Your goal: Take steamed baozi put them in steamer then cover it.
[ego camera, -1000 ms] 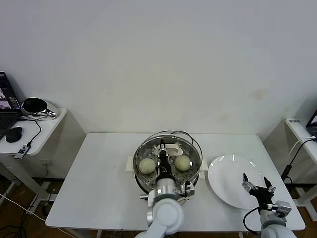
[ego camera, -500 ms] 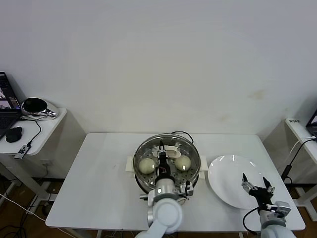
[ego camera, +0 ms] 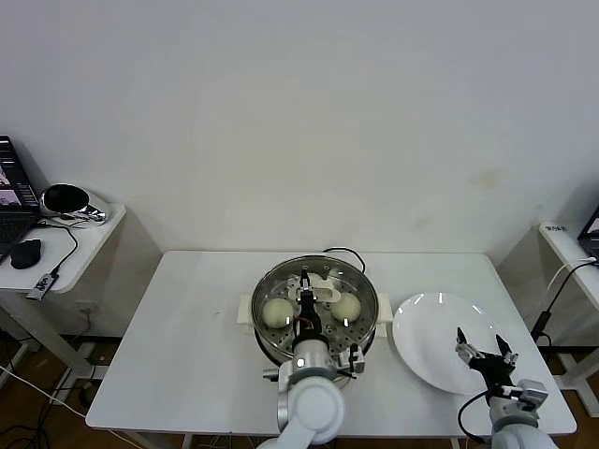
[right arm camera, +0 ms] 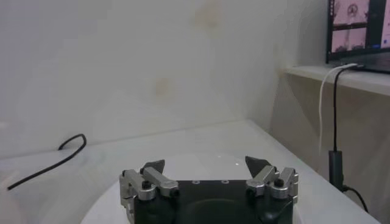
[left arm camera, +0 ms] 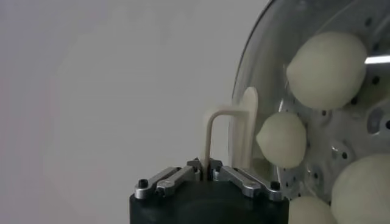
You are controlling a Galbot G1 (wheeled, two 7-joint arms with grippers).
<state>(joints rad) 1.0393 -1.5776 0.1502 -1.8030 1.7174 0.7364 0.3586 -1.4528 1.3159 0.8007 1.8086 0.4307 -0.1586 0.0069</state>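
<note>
The steamer [ego camera: 245,314] stands mid-table with the glass cover [ego camera: 323,272] lying level over it. Two steamed baozi [ego camera: 276,311] [ego camera: 346,307] show through the glass in the head view. My left gripper [ego camera: 306,299] is shut on the cover's cream-white bar handle [left arm camera: 228,131]. In the left wrist view the left gripper [left arm camera: 206,167] pinches that handle's leg, and several baozi [left arm camera: 326,70] [left arm camera: 281,139] sit on the perforated tray behind the glass. My right gripper [ego camera: 484,351] hovers open over the white plate [ego camera: 426,327], holding nothing; the right gripper [right arm camera: 205,163] shows its jaws wide apart.
A black cord [ego camera: 342,253] curls behind the steamer. A side table [ego camera: 56,234] on the left carries a laptop, mouse and headset. Another small table [ego camera: 571,245] with a cable stands on the right. The white plate [right arm camera: 308,190] lies beside the steamer.
The cover, raised and tilted over the steamer a second ago, has come down level onto the rim with my left gripper still on its handle. The right arm has stayed put.
</note>
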